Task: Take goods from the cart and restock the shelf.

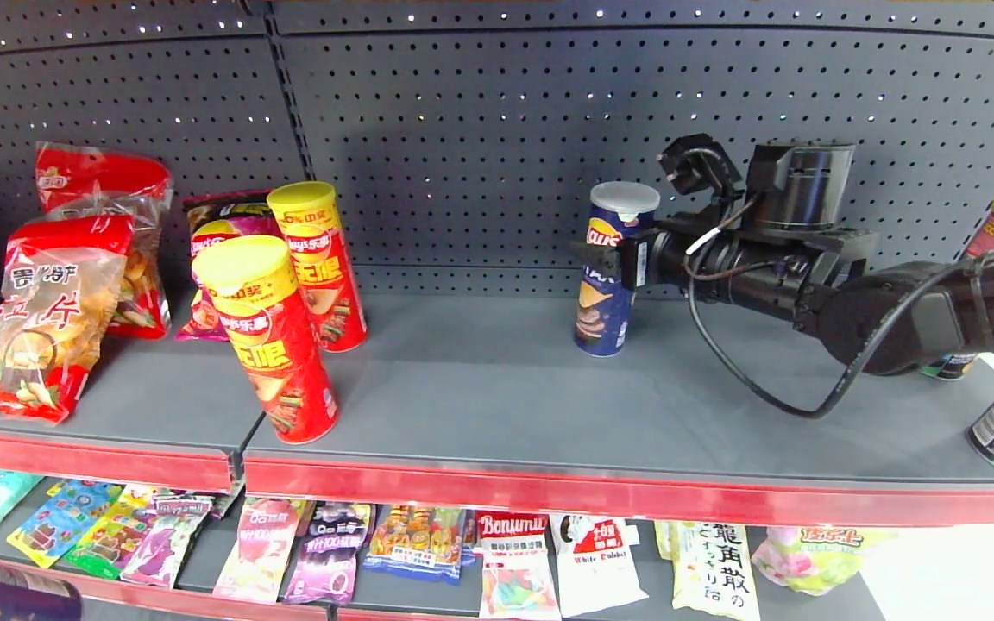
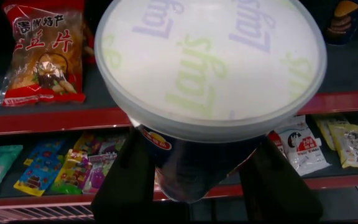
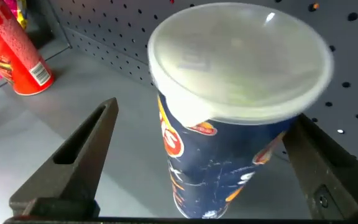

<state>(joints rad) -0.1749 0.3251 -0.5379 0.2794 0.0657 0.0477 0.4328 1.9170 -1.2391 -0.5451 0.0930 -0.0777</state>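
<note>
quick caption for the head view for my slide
Open right gripper around a blue can standing on the shelf.

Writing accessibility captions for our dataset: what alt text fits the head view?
The right gripper brackets an upright blue chip can on the grey shelf. Two red chip cans and snack bags stand farther left; more packets lie underneath.

Store shelving bay.
Grey pegboard (image 1: 497, 129) back, light pinpricks in its holes; grey shelf (image 1: 497, 405), red front strip (image 1: 549, 487).
</note>
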